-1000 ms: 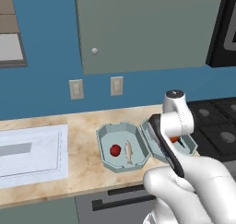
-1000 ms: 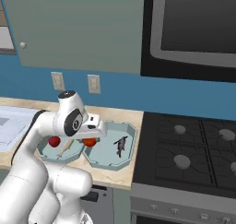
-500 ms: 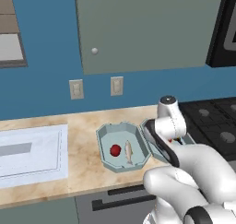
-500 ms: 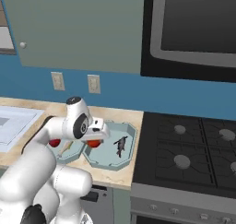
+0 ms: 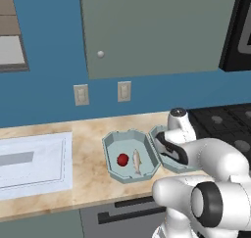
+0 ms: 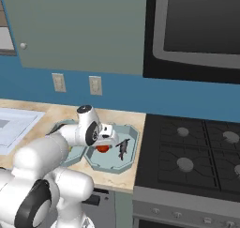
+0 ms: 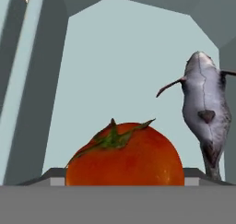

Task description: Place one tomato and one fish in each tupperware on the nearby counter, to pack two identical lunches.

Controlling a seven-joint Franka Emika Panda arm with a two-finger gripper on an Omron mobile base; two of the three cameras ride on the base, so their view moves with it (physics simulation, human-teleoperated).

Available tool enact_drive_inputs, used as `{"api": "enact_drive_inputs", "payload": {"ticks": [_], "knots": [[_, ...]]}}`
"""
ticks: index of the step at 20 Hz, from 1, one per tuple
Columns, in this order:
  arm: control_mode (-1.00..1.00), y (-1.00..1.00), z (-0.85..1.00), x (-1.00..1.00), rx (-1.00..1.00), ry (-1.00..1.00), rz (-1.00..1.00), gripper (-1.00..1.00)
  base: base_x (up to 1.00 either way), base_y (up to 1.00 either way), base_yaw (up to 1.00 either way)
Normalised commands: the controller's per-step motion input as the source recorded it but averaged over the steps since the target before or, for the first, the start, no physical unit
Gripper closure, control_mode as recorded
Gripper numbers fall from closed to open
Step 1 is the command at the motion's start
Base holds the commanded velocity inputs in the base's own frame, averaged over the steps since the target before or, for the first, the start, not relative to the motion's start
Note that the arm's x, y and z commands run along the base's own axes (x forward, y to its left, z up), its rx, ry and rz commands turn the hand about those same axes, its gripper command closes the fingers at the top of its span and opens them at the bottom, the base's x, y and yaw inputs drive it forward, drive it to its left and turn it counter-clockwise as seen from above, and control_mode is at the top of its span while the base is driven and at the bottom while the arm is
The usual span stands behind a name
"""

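Hand view: a round red tomato [image 7: 124, 154] sits at 6 o'clock, a slim grey fish [image 7: 205, 105] at 3 o'clock in the pale teal octagonal tupperware [image 7: 124, 57]. Since half a second ago, the arm has dropped lower over it. The two-finger gripper [image 6: 104, 140] appears closed on the tomato, holding it.

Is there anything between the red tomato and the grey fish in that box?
Nothing. In the hand view, only bare pale teal floor of the octagonal tupperware separates the round red tomato from the slim grey fish.

base views flank tupperware [image 5: 128, 156], hand close

White arm [image 6: 61, 145] bent low and forward, claw [image 6: 104, 145] pointing down, jaws apparently closed on the tomato
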Motion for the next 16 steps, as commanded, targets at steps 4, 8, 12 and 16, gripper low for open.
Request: {"api": "enact_drive_inputs", "payload": {"ticks": [4, 8, 12, 16], "knots": [[-1.00, -0.12, -0.11, 0.19, 0.01, 0.00, 0.00, 1.00, 0.00, 0.00, 0.00], [-1.00, 0.00, -0.15, 0.14, 0.00, 0.00, 0.00, 1.00, 0.00, 0.00, 0.00], [-1.00, 0.00, -0.25, 0.08, 0.00, 0.00, 0.00, 1.00, 0.00, 0.00, 0.00], [-1.00, -0.03, -0.23, 0.11, 0.00, 0.00, 0.00, 1.00, 0.00, 0.00, 0.00]]}}
